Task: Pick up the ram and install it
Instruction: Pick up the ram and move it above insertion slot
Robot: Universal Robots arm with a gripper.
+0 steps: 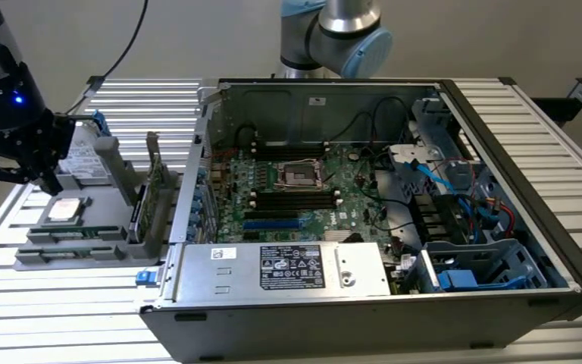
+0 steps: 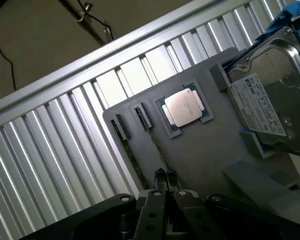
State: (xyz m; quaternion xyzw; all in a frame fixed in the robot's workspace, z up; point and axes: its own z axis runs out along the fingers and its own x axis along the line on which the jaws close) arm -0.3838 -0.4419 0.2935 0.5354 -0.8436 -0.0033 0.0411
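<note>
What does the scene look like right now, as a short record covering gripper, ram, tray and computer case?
gripper: shut, fingertips at one end of the ram
ram: thin stick on edge in a tray slot beside the CPU; cannot tell if gripped
tray: gray, also holds a hard drive on the CPU's other side
computer case: open, motherboard exposed

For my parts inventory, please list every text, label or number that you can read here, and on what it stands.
No text can be read.
Black label on the power supply: too small.
White sticker beside it: too small.
Hard drive label: blurred.
Processor: markings unreadable.
</note>
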